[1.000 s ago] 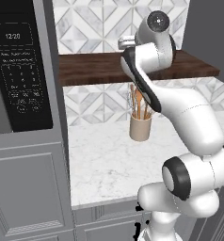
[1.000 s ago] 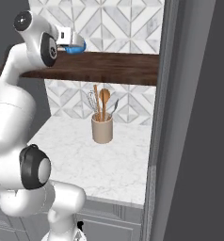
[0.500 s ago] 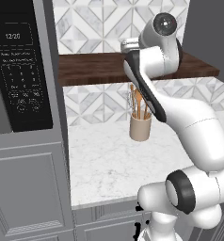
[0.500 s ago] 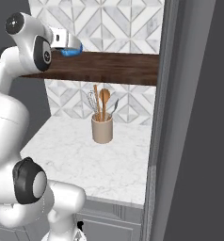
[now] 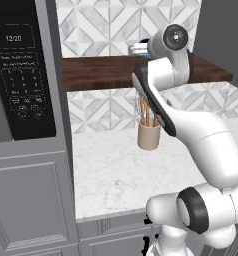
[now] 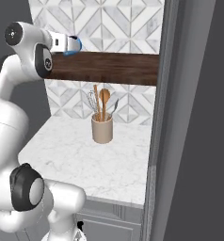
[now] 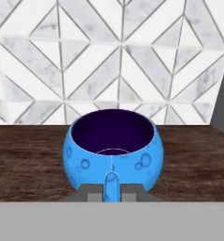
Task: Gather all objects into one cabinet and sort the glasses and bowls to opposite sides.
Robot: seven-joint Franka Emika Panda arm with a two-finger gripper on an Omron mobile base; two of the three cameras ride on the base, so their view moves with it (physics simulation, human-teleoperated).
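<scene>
White arm raised high | fingers [image 7: 112, 192] grip blue cup [image 7: 112, 147] | above wooden shelf [image 7: 29, 160]

Change over the last second. The arm's upper links swing: in the left base view the shoulder and elbow sit lower and farther right than before, and the wrist stands more upright beside the dark wooden shelf [image 5: 106, 72]. In the right base view the gripper [image 6: 74, 45], closed on the blue cup [image 6: 72, 45], is carried slightly leftward along the shelf's front edge, at about the same height.
</scene>
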